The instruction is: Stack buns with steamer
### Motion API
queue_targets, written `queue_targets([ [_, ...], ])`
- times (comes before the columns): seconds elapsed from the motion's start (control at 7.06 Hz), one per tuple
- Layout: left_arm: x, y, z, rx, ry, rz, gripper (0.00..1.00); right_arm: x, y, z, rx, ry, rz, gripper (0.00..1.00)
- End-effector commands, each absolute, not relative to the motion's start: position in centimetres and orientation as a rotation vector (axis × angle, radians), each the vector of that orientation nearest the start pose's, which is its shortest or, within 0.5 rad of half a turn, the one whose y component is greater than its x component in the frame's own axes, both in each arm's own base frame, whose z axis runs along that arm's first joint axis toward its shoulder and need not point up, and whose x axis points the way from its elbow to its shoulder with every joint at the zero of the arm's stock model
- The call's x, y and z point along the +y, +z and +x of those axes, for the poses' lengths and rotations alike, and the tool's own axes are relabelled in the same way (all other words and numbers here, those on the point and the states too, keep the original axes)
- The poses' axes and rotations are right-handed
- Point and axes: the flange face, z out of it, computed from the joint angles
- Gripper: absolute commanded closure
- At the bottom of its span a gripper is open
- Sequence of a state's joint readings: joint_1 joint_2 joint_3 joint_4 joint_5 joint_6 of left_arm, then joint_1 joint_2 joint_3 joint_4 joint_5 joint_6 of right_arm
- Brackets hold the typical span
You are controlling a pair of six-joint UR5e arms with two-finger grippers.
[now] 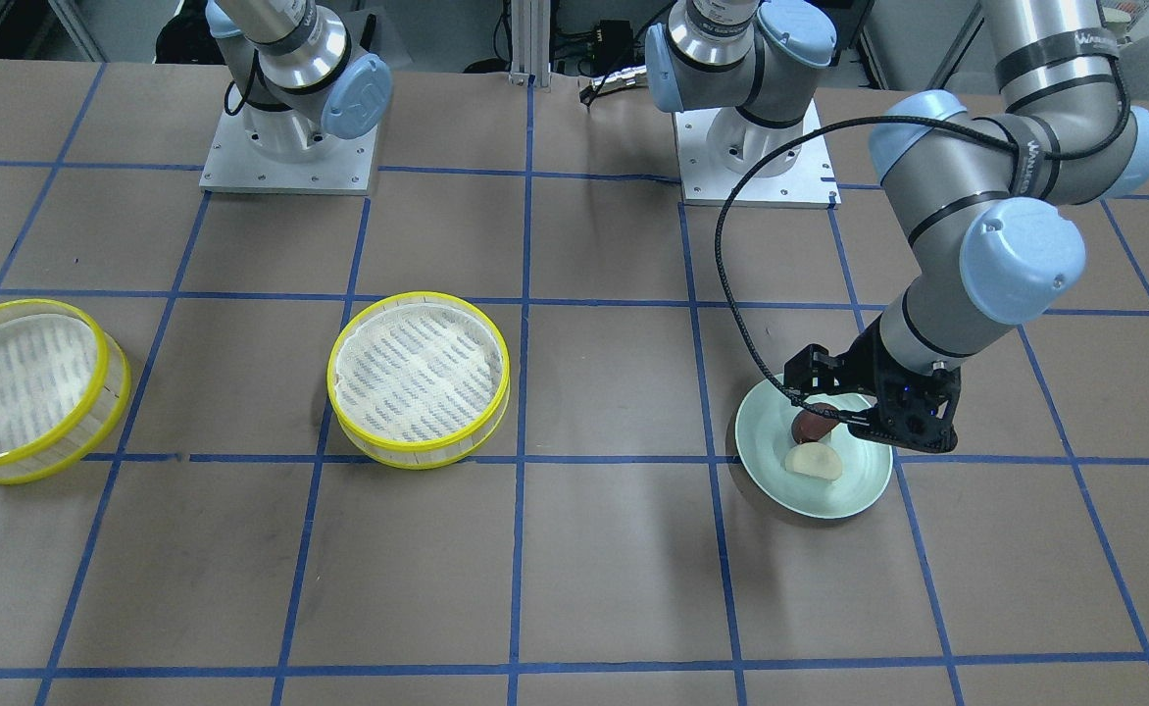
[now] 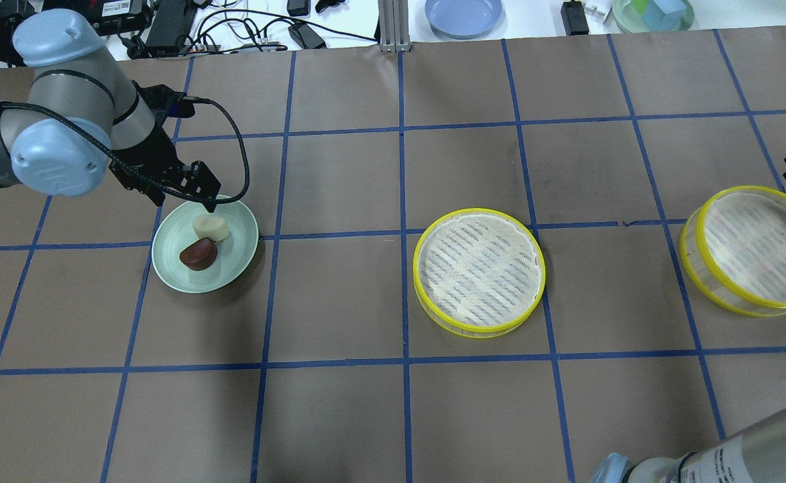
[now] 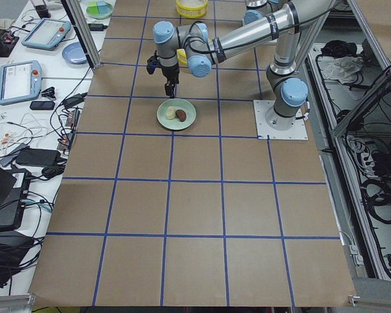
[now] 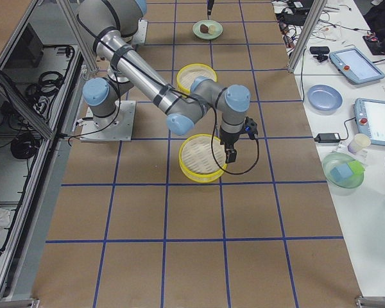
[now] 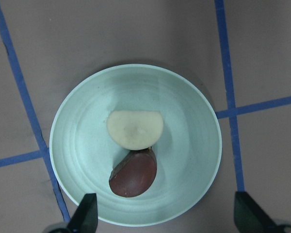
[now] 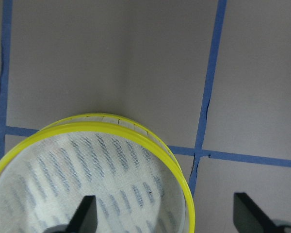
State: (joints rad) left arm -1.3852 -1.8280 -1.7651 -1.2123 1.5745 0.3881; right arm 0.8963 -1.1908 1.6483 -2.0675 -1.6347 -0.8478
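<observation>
The step in hand, I judge, is to take one bun from the pale green plate (image 5: 196, 145), and the dark bun (image 5: 135, 174) is the nearer choice. In the left wrist view it lies toward 6 o'clock of the plate's centre and touches the pale bun (image 5: 135, 128), which sits at its 12 o'clock. The left gripper (image 5: 167, 218) has its fingers spread wide and holds nothing. The fingers stand on the 9-to-3 line, so they would close on the dark bun's free sides and not on its neighbour. To do it well, the gripper should first move a little toward 12 and 9 o'clock until the bun is centred, then go straight down and close softly, because the bun may slide on the smooth plate. The left arm reaches out with its wrist turned down, and the gripper hangs above the plate's rim. The right gripper (image 6: 166, 218) also points down, wide open and empty, over the edge of one steamer (image 6: 136, 137). The other steamer (image 2: 414, 268) lies at 3 o'clock of the plate in the overhead view, well apart.
</observation>
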Motion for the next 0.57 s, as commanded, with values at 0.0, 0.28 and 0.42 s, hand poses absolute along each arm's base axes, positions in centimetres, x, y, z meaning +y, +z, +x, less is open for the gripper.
queue_targets([
  [0.0,-58.5,25.7,-2.6,3.145,0.158,0.376,0.00,-55.1,23.7,-31.1,3.115,0.043,-0.384,0.06],
  [0.28,-59.3,23.2,-2.3,3.142,0.172,0.381,0.00,-55.3,22.5,-31.5,3.125,0.063,-0.388,0.52],
  [0.42,-59.4,22.0,-2.3,3.148,0.204,0.379,0.00,-55.3,22.4,-31.6,3.128,0.059,-0.389,0.80],
])
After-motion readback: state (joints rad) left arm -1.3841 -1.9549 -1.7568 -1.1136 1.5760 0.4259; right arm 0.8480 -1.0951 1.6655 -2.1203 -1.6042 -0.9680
